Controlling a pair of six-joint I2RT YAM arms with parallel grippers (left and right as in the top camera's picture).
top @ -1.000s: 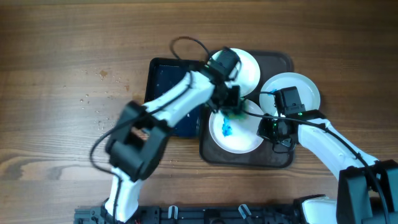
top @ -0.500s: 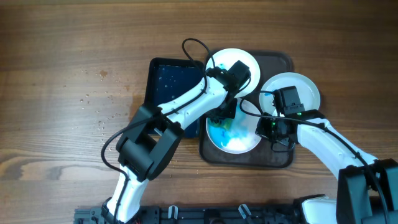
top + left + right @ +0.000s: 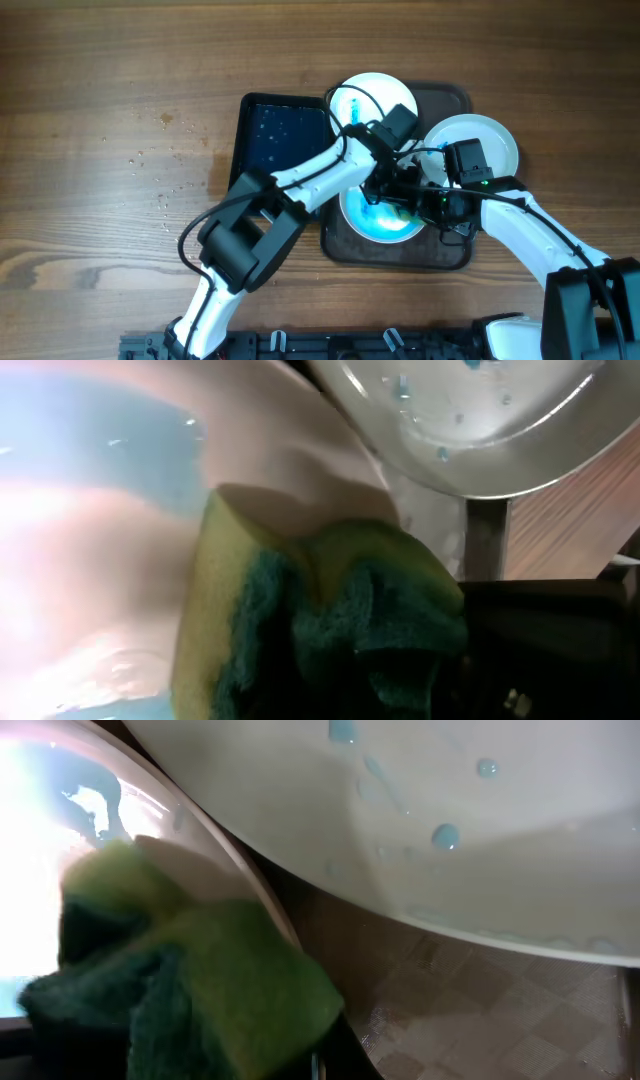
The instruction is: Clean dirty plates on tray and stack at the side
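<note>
Dark brown rectangular tray (image 3: 400, 255) sits near the desk's front edge, right of centre. On it: round white plate smeared blue (image 3: 385, 226). Left gripper (image 3: 385, 190) pinches yellow-green sponge (image 3: 320, 610) against that plate. Right gripper (image 3: 438, 205) at its right rim, finger spread can't tell. Farther: droplet-wet white plate (image 3: 495, 135), second white plate (image 3: 375, 92).

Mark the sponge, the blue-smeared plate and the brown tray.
sponge (image 3: 300, 625), left wrist view, green scouring side.
blue-smeared plate (image 3: 380, 226), overhead view, wet blue centre.
brown tray (image 3: 400, 256), overhead view, bare bottom strip.
</note>
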